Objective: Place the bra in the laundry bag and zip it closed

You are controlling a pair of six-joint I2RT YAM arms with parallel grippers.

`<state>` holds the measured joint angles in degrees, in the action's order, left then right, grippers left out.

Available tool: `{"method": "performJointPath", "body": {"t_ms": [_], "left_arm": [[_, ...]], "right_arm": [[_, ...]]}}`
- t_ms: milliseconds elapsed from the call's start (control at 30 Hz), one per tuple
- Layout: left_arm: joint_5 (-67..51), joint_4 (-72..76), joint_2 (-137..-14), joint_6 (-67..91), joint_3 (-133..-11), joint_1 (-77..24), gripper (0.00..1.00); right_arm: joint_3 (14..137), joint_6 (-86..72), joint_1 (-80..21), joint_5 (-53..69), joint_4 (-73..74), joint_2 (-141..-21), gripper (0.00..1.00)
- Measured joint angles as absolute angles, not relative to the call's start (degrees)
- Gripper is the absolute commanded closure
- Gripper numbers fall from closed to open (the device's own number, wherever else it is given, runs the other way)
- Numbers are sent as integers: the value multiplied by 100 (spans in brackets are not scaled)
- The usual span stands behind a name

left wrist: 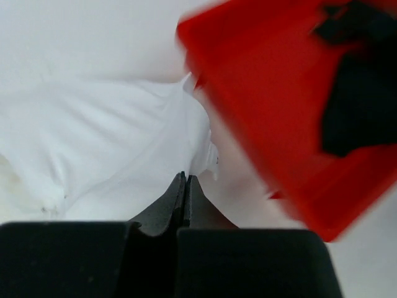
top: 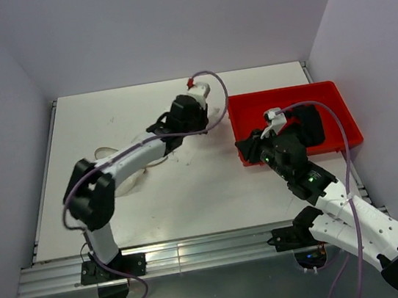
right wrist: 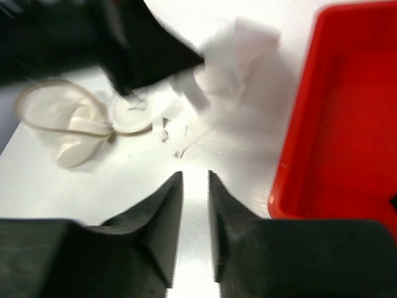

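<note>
The laundry bag point(left wrist: 105, 136) is white mesh, spread out in front of my left gripper point(left wrist: 185, 176). The jaws are closed on an edge of that mesh. In the top view the left gripper point(top: 194, 105) holds the bag point(top: 202, 89) just left of the red bin's far corner. It shows blurred in the right wrist view point(right wrist: 239, 49). A cream bra point(right wrist: 62, 124) with rimmed cups lies on the table to the left, partly under the left arm point(top: 103, 153). My right gripper point(right wrist: 195, 175) hangs over bare table by the bin, jaws a little apart and empty point(top: 248, 146).
A red rectangular bin point(top: 288, 96) stands at the right of the table, and shows in the left wrist view point(left wrist: 267, 93) and the right wrist view point(right wrist: 335, 118). The right arm reaches across its near left part. Grey walls close in the table on three sides.
</note>
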<state>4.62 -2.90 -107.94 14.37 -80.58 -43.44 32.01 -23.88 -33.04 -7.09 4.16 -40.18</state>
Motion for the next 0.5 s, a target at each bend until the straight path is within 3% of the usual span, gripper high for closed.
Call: {"method": "performJointPath", "body": {"t_ms": [200,500], "left_arm": [[-58,-506,-9220,1723,-8639,-4346,100],[-1070,-1553,-8510,2036,-9865,-4348,100]], "right_arm": [[3315,-1745,-3288,198,-84,-4123,31],[3638,-1149,-2366,1280,-499,-4086,6]]}}
